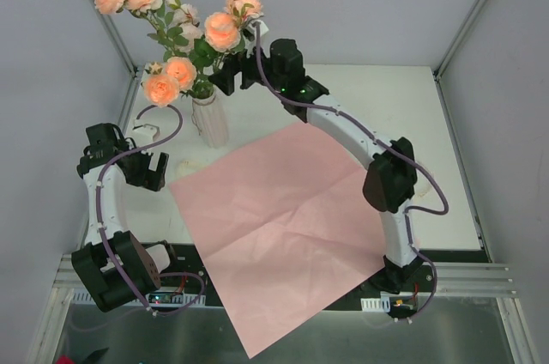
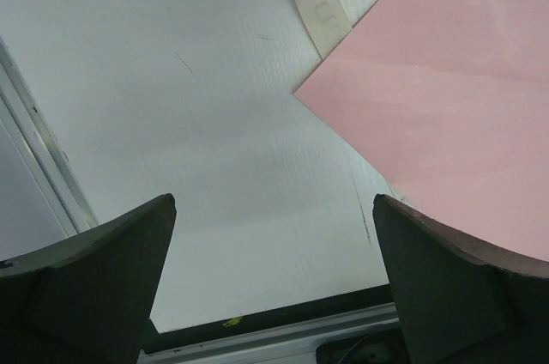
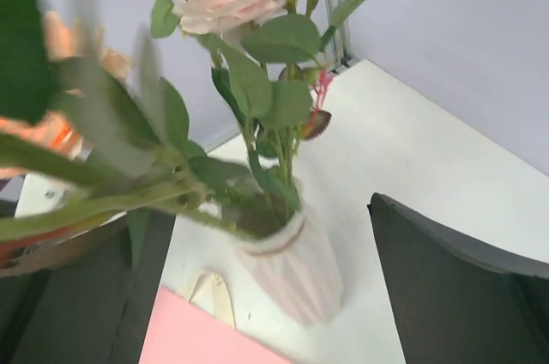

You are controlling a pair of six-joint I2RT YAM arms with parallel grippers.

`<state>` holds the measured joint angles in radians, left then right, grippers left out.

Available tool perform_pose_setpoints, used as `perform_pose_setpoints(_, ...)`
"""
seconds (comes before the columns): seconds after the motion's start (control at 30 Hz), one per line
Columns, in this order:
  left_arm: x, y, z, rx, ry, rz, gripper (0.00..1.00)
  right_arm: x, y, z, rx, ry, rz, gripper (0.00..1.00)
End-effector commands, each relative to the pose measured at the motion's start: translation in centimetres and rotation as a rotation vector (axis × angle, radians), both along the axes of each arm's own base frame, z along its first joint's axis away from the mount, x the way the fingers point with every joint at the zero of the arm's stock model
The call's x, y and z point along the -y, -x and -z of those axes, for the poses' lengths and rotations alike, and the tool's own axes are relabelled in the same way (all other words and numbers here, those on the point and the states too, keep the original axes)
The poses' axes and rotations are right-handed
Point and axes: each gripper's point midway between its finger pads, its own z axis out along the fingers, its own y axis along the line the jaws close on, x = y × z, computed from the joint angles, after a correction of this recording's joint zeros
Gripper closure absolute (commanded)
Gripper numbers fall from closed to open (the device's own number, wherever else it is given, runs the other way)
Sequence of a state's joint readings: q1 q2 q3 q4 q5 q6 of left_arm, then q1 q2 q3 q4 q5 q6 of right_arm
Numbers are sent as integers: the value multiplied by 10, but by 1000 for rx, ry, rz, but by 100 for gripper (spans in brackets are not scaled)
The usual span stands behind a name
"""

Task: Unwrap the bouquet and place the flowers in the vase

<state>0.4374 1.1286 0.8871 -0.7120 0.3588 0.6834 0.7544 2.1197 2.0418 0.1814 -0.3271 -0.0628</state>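
Top external shows me the counter (image 1: 429,124) carrying the flat pink wrapping paper (image 1: 283,227), the flowers (image 1: 184,46) standing in the vase (image 1: 210,119) back left, with the right tool (image 1: 233,81) beside them and the left tool (image 1: 150,177) both gaping wide, empty.

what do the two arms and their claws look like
The left arm and right arm are white links with chunky black joints, a mauve-grey cable looping along each. The left claw and right claw are black with broad wedge fingers.
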Motion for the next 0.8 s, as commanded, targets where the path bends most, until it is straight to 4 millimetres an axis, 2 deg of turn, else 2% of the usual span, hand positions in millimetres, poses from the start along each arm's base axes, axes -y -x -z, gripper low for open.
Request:
perform_pose_setpoints(0.0, 8, -13, -24, 68, 43, -16, 1, 51, 40, -79, 55, -34, -4, 0)
perform_pose_setpoints(0.03, 9, -13, -24, 68, 48, -19, 1, 58, 45, -62, -3, 18, -5, 0)
perform_pose_setpoints(0.07, 9, -14, -24, 66, 55, -22, 1, 66, 54, -59, -33, 41, -11, 0)
perform_pose_setpoints(0.13, 10, -14, -25, 67, 64, -30, 1, 83, 66, -18, -151, 143, -3, 1)
perform_pose_setpoints(0.17, 10, -15, -25, 68, 68, -28, 1, 96, 74, -20, -162, 161, 29, 0)
perform_pose_setpoints(0.2, 11, -14, -23, 64, 73, -25, 1, 107, 81, 17, -227, 230, 50, 0)
perform_pose_setpoints(0.23, 12, -14, -23, 67, 74, -19, 1, 119, 87, 32, -240, 284, 68, 0)
perform_pose_setpoints(0.27, 13, -14, -23, 67, 82, -18, 1, 135, 93, 35, -236, 303, 108, 0)
perform_pose_setpoints(0.3, 16, -13, -22, 67, 91, -10, 1, 147, 101, 65, -284, 362, 131, 0)
perform_pose_setpoints(0.33, 17, -13, -21, 65, 97, -9, 1, 157, 107, 77, -319, 387, 156, 0)
perform_pose_setpoints(0.37, 17, -13, -21, 65, 100, -8, 1, 173, 109, 72, -312, 386, 223, 0)
perform_pose_setpoints(0.4, 19, -13, -20, 65, 104, -3, 1, 181, 112, 79, -326, 401, 252, 0)
perform_pose_setpoints(0.43, 19, -13, -21, 68, 106, -3, 1, 191, 120, 97, -358, 433, 273, 0)
perform_pose_setpoints(0.47, 20, -13, -21, 70, 107, -1, 1, 200, 123, 91, -351, 418, 305, 0)
perform_pose_setpoints(0.53, 22, -11, -20, 70, 117, 4, 1, 208, 130, 97, -356, 434, 325, 0)
perform_pose_setpoints(0.67, 27, -11, -22, 83, 136, 1, 1, 222, 132, 86, -326, 456, 394, 0)
perform_pose_setpoints(0.77, 29, -10, -21, 94, 148, -8, 1, 231, 135, 87, -315, 505, 406, 0)
